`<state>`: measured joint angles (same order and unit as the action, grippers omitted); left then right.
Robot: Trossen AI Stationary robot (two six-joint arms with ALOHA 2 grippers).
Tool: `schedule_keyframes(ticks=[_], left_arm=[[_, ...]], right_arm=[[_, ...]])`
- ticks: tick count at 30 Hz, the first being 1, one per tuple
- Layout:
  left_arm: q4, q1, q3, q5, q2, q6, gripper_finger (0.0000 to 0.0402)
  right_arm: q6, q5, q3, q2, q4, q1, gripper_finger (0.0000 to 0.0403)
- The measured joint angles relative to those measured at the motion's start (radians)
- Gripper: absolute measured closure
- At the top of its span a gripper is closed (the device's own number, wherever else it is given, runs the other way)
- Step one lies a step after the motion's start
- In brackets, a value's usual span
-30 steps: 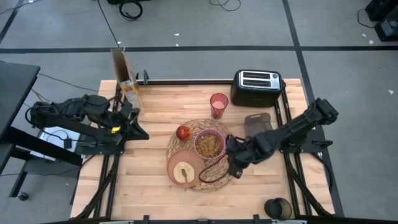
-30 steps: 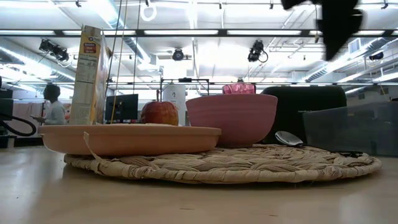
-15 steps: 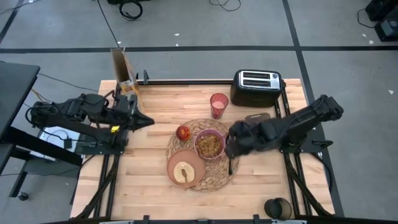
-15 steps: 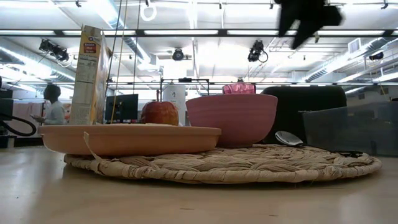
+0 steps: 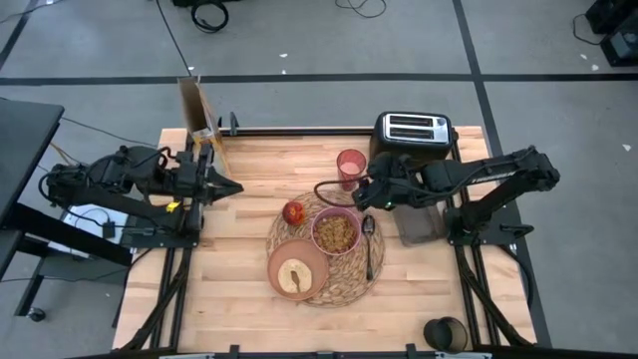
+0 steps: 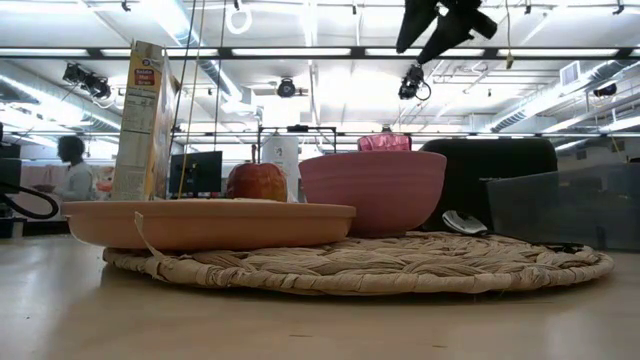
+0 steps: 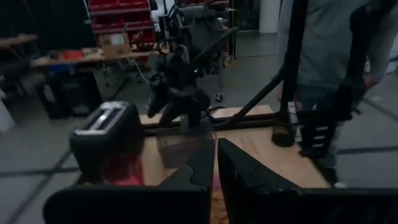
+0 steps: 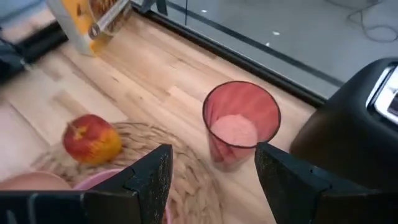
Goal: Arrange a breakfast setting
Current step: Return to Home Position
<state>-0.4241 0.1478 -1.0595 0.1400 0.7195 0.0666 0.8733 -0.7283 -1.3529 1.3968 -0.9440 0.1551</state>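
The round woven placemat (image 5: 344, 284) lies mid-table. On it stand the pink bowl (image 5: 336, 231) with cereal, the tan plate (image 5: 297, 269) with the toast slice (image 5: 294, 277), the red apple (image 5: 292, 212) and the metal spoon (image 5: 368, 244), right of the bowl. The pinkish-red tumbler (image 5: 351, 168) stands upright on the wood beyond the mat. My right gripper (image 5: 367, 194) hangs open and empty above the table; in its wrist view (image 8: 212, 152) the tumbler (image 8: 239, 121) stands ahead between its fingers, apart from them. My left gripper (image 5: 235, 187) is shut and empty at the left.
A black toaster (image 5: 414, 138) stands at the far right. A cereal box (image 5: 199, 115) stands at the far left. A clear grey container (image 5: 419, 219) lies right of the mat. A person (image 7: 323, 50) stands beyond the table. Bare wood (image 5: 239, 299) lies at the near left.
My right gripper has risen from the mat's near right part and gone toward the far edge, to just beside the tumbler. The spoon stays on the mat. My left gripper has swung a little toward the far edge.
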Motion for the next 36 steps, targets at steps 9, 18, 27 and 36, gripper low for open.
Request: schedule_keyframes(ticks=[9, 18, 27, 36], left_arm=[[-0.112, 0.002, 0.0, -0.004, -0.037, -0.178, 0.0372], [-0.111, 0.002, 0.0, -0.005, -0.04, -0.178, 0.0372], [-0.111, 0.003, 0.0, -0.008, -0.042, -0.16, 0.0372], [-0.111, 0.014, 0.0, -0.049, -0.04, -0.159, 0.0372]], right_arm=[[0.037, 0.592, 0.031, 0.008, -0.185, 0.022, 0.017], [-0.079, 0.595, 0.183, 0.01, -0.223, -0.003, 0.017], [-0.206, 0.282, 0.177, 0.007, -0.096, -0.099, 0.017], [-0.669, 0.683, 0.284, 0.008, -0.059, -0.047, 0.017]])
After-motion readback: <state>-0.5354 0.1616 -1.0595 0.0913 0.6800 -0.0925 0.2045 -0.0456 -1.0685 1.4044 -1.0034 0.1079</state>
